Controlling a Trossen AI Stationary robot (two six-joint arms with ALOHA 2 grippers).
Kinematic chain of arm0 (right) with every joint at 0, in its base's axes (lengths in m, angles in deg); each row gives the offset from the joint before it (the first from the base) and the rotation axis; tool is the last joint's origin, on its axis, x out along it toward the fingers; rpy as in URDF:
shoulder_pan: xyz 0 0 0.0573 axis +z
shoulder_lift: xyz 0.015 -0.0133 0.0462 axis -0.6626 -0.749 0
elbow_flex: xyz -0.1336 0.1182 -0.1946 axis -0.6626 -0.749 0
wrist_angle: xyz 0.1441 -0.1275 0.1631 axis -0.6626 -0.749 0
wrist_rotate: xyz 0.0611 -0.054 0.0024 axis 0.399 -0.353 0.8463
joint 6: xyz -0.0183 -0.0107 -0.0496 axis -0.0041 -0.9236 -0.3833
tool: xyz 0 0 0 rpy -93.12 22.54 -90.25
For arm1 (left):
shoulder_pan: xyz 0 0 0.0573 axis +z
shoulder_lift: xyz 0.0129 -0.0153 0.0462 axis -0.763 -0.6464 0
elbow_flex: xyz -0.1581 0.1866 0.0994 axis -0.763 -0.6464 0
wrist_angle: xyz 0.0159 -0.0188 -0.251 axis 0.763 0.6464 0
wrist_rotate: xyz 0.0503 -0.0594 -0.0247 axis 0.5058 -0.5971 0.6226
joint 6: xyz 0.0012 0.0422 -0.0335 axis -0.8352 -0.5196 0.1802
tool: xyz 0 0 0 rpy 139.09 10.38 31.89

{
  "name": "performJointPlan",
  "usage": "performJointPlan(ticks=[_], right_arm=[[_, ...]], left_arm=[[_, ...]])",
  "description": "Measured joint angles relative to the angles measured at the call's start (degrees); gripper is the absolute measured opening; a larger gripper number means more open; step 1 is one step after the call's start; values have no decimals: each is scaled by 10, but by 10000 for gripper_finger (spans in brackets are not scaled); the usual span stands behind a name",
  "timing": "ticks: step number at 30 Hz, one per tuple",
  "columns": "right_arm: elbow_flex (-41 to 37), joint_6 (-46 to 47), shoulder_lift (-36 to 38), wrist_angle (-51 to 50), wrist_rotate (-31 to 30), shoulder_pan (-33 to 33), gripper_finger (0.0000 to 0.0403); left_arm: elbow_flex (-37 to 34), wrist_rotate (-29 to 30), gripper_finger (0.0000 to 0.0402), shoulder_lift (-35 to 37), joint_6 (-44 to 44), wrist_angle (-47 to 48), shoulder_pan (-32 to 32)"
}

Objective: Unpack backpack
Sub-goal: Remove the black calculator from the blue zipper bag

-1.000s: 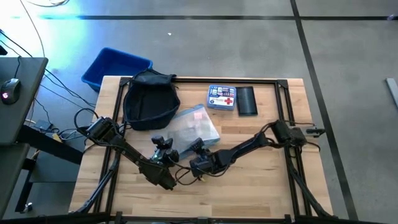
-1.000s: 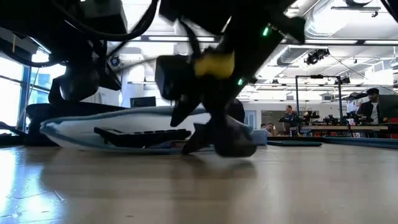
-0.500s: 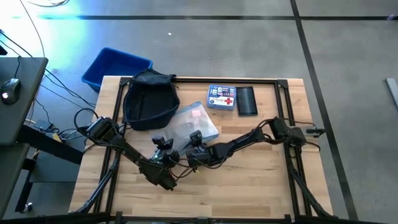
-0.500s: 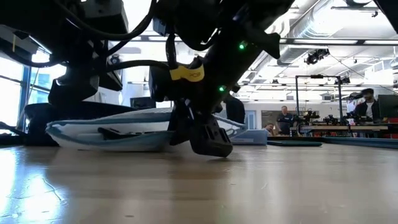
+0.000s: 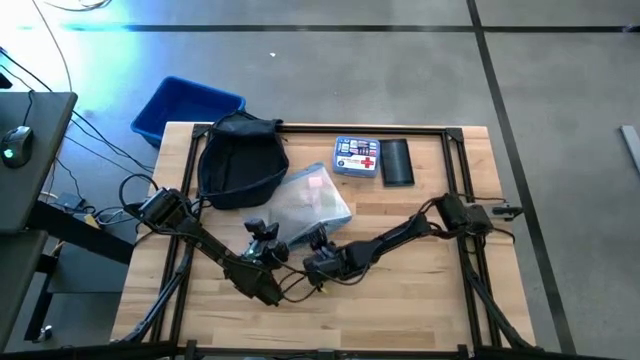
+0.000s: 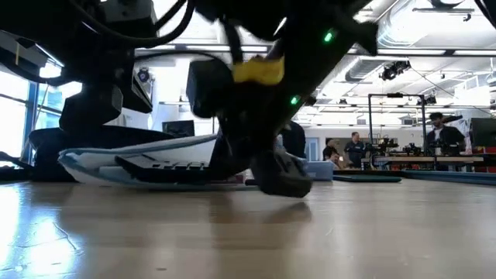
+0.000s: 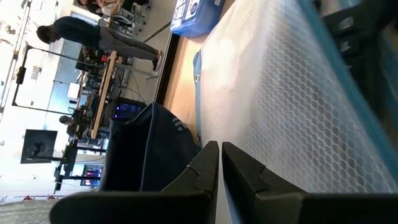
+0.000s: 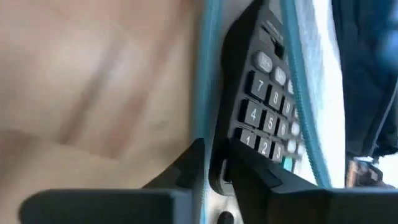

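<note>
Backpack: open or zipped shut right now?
Open. In the high view the backpack lies at the table's far left with its mouth gaping, rim spread wide and dark interior showing. Whether anything remains inside: cannot tell.

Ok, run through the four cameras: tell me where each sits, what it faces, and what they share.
High view: above the table, looking straight down; shows both arms, backpack, clear pouch.
Low view: at table-top height, level toward the room; arms enter from above.
Left wrist view: on the left arm, past the shut left hand, along the pouch.
Right wrist view: on the right arm; right hand pinches the pouch edge by a calculator.
Shared: all four show the pouch.
</note>
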Motion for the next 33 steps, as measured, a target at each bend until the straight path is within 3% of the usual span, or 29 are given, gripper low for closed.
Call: performJointPlan(ticks=[8, 13, 21, 27, 33], right_arm=[[0, 68, 42, -15, 59, 3, 176], [0, 43, 35, -19, 63, -12, 208], [0, 10, 27, -16, 132, 1, 183], [0, 15, 27, -18, 59, -4, 162], [0, 23, 22, -18, 61, -27, 156]], left_arm=[[0, -1, 0, 0, 0, 0, 0], [0, -1, 0, 0, 0, 0, 0], [0, -2, 0, 0, 5, 0, 0], [0, -2, 0, 0, 6, 0, 0], [0, -2, 0, 0, 6, 0, 0]])
